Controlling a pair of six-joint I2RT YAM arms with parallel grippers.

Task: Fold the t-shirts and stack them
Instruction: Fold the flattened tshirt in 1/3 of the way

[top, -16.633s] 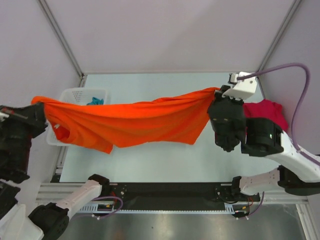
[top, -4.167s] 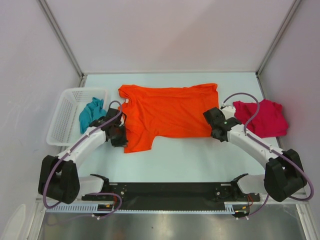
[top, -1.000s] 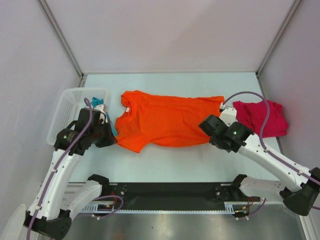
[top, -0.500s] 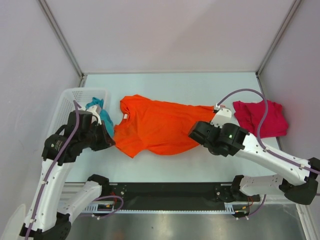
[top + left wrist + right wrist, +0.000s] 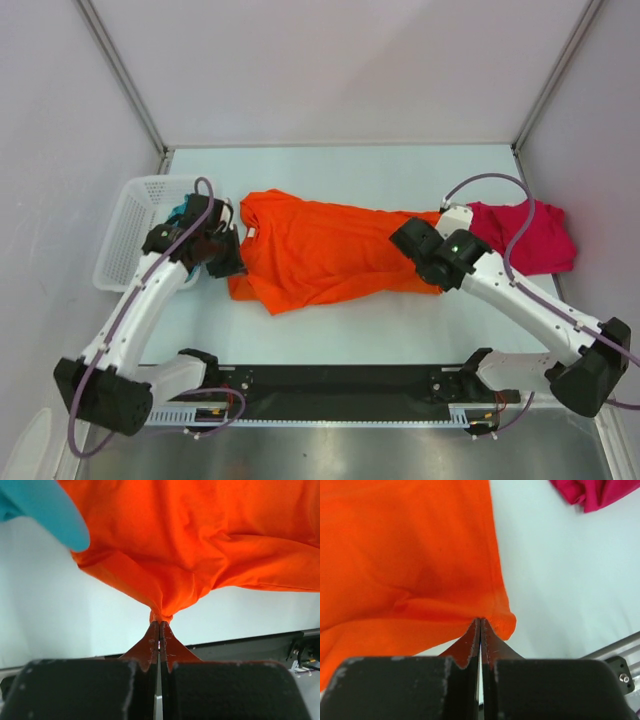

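A white mesh basket (image 5: 125, 235) at the left of the table (image 5: 380, 170) held the teal t-shirt (image 5: 181, 212). Beside it, the left gripper (image 5: 159, 626) was pinched tight on the orange t-shirt (image 5: 320, 255), spread across mid-table. The right gripper (image 5: 479, 625) was clamped on its opposite edge. The red t-shirt (image 5: 535, 235) lay crumpled at far right.

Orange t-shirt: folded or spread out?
Spread, not neatly folded: the orange t-shirt lies stretched across the table, wrinkled, ends pinched by the left gripper and right gripper.
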